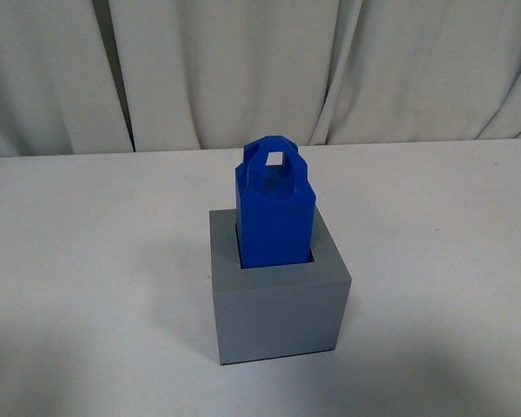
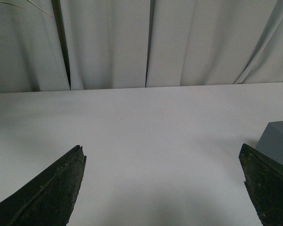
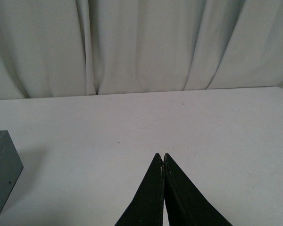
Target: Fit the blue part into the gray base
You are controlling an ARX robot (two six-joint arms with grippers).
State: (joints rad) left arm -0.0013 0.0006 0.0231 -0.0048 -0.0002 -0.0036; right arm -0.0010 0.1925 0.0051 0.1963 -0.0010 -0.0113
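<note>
You had the blue part (image 1: 275, 217) standing upright in the gray base (image 1: 278, 304) recess on the tabletop (image 1: 87, 261). Left gripper (image 2: 162, 188) fingers stood apart, right gripper (image 3: 163, 157) fingers together, both empty. Confirm full seating; keep arms clear.

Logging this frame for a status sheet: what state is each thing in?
Bright blue plastic block with loop handle: upright, seated in the base's recess, unheld.
Matte gray plastic cube base: upright on the table, recess occupied.
Left gripper: fingers wide open, empty.
Right gripper: fingers shut, empty.
</note>
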